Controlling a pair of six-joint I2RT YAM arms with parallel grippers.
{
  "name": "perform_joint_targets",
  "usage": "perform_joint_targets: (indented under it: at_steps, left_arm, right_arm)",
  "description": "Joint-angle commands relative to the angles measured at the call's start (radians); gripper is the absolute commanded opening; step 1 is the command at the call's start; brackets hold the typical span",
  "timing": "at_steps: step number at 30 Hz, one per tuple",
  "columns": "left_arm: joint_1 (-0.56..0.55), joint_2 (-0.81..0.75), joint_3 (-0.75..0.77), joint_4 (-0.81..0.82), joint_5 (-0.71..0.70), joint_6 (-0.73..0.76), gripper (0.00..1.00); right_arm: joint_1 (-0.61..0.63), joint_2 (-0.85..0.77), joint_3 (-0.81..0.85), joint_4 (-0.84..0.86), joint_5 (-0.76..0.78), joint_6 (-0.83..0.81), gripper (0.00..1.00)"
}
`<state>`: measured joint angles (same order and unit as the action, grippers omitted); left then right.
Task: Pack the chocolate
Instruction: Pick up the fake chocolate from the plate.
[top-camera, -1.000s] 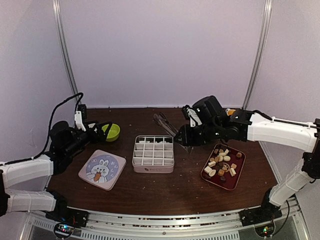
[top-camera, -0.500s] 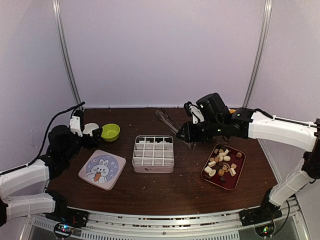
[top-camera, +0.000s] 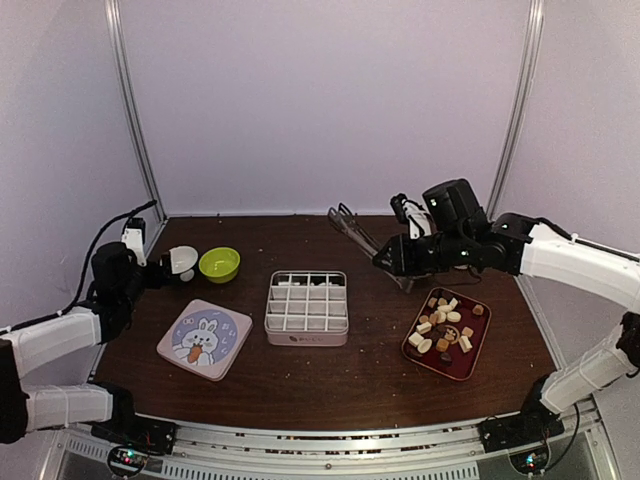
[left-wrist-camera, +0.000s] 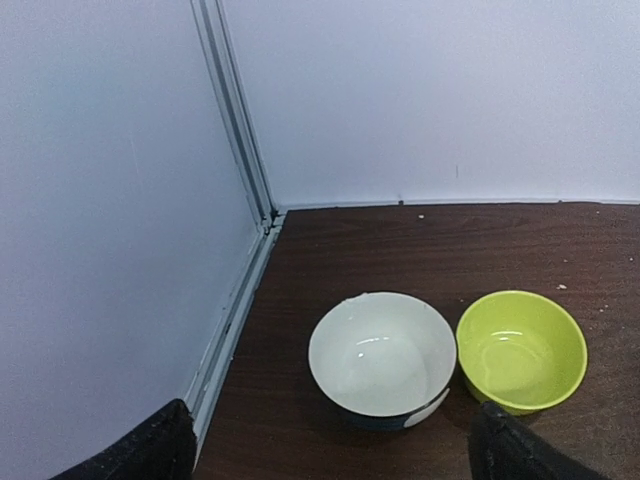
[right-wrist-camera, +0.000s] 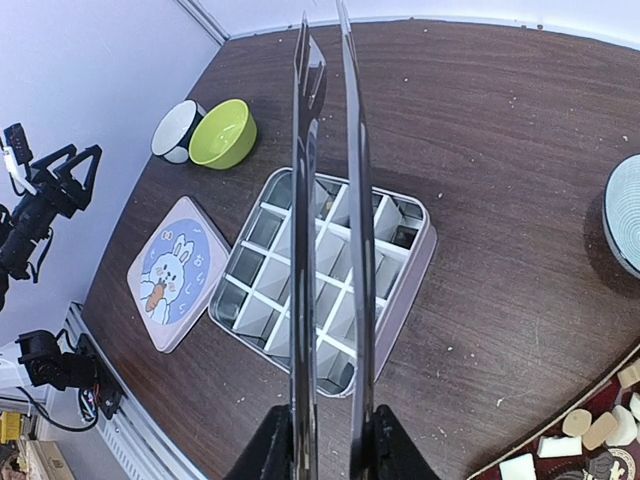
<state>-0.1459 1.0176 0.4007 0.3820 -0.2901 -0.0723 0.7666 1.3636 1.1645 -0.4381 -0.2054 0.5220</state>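
Note:
The chocolate (top-camera: 445, 327), small cream, tan and dark brown pieces, lies piled on a red tray (top-camera: 478, 353) at the right; a few pieces (right-wrist-camera: 590, 430) show in the right wrist view's corner. A pale box (top-camera: 307, 307) with a grid of empty cells (right-wrist-camera: 400, 245) stands mid-table. My right gripper (top-camera: 402, 258) (right-wrist-camera: 328, 440) is shut on metal tongs (top-camera: 358, 232) (right-wrist-camera: 330, 200), held above the table behind the box and tray, their arms slightly apart with nothing between them. My left gripper (top-camera: 160, 270) (left-wrist-camera: 335, 450) is open at the far left, facing two bowls.
The box's lid (top-camera: 205, 338) (right-wrist-camera: 178, 270), with a rabbit on it, lies left of the box. A white bowl (top-camera: 183, 262) (left-wrist-camera: 382, 355) and a green bowl (top-camera: 219, 264) (left-wrist-camera: 521, 350) sit back left, both empty. A striped bowl (right-wrist-camera: 625, 210) is at the right. Crumbs dot the table.
My right arm has carried the tongs rightwards and back, away from the box. My left arm has drawn back to the left, uncovering the white bowl.

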Motion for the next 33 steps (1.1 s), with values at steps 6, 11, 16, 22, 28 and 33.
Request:
perform_joint_targets:
  at_steps: [6, 11, 16, 22, 28, 33]
  left_arm:
    - [0.085, 0.146, 0.006, 0.261, 0.015, 0.079, 0.98]
    - [0.088, 0.165, 0.028, 0.226, 0.047, 0.078, 0.98]
    - [0.086, 0.105, 0.012, 0.174, 0.122, 0.075, 0.98]
    - [0.086, 0.075, -0.052, 0.281, 0.073, 0.07, 0.98]
    - [0.086, 0.069, -0.059, 0.255, 0.146, 0.09, 0.98]
    - [0.087, -0.042, -0.065, 0.187, 0.152, 0.047, 0.98]
  right_arm:
    - [-0.035, -0.131, -0.092, -0.008, 0.008, -0.011, 0.24]
    - [-0.053, -0.175, -0.125, -0.055, 0.032, -0.014, 0.24]
    - [-0.061, -0.204, -0.155, -0.129, 0.064, -0.011, 0.23]
    - [-0.064, -0.264, -0.194, -0.213, 0.106, 0.014, 0.23]
    - [-0.072, -0.336, -0.235, -0.33, 0.184, 0.057, 0.23]
    - [-0.077, -0.393, -0.29, -0.415, 0.179, 0.096, 0.23]
